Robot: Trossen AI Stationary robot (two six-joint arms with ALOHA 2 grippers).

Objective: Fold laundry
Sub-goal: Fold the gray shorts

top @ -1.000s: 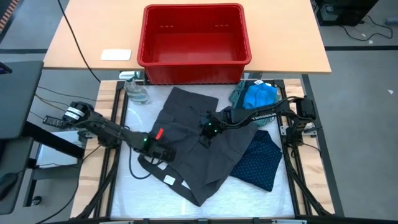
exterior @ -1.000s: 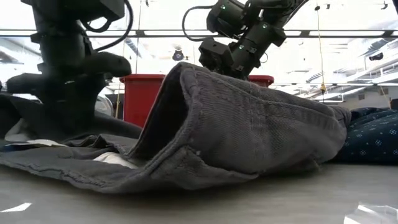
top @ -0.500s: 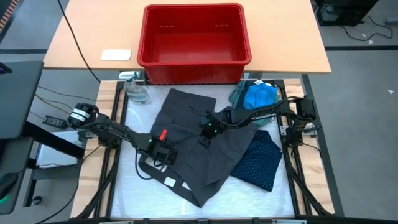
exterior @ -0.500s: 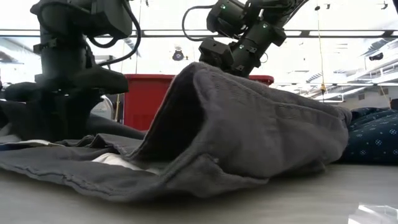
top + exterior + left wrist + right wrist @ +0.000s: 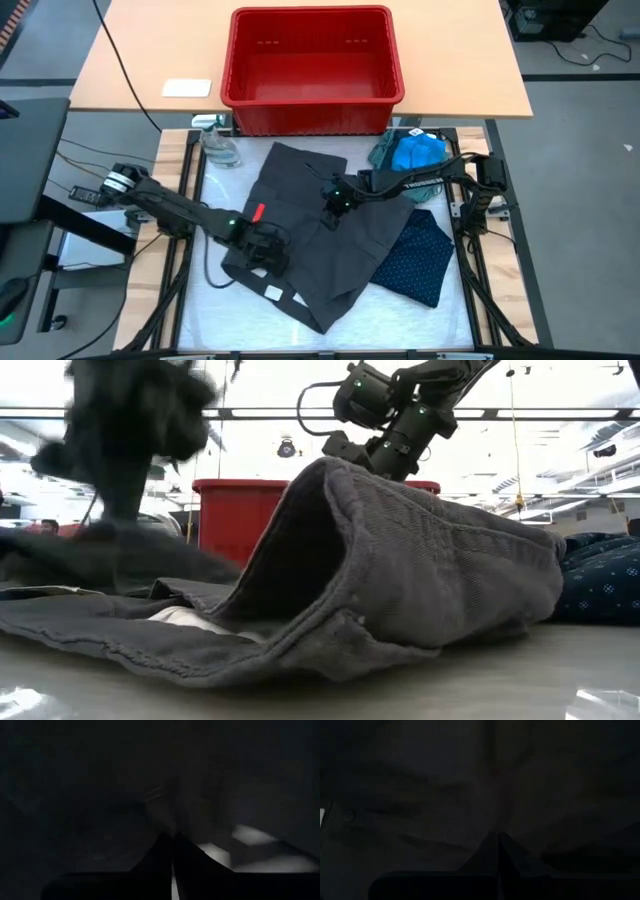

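Note:
The large charcoal-grey garment [image 5: 320, 240] lies spread over the middle of the white mat. My left gripper [image 5: 265, 250] is shut on its left part. My right gripper [image 5: 335, 203] is shut on its middle, where the cloth stands up as a tall ridge [image 5: 340, 475]. Both wrist views are dark and show only shut fingertips against cloth. A bright blue piece [image 5: 420, 152] and a grey-green one [image 5: 384, 155] sit bunched at the mat's far right. The navy dotted piece [image 5: 415, 255] lies flat on the right, its left edge under the charcoal garment. My left gripper pinches the charcoal garment near its left edge [image 5: 258, 262], coming steeply from above. The cloth there is raised off the mat [image 5: 110, 555]. I cannot tell how many layers it holds. My right gripper pinches a fold in the garment's middle [image 5: 330, 212], slanting down from the table's right. The cloth hangs from the fingers as a ridge [image 5: 330, 465], and both its flanks run down to the mat.
A red plastic bin [image 5: 315, 70] stands on the wooden table beyond the mat's far edge. A clear bottle [image 5: 218, 145] stands at the mat's far left corner. A white card [image 5: 187, 88] lies left of the bin. Bare mat [image 5: 240, 320] shows along the near edge.
My left gripper has shut on the garment's left part, rolled a little and started upward, lifting that part of the cloth off the mat. The ridge under my right gripper has shifted slightly toward the right.

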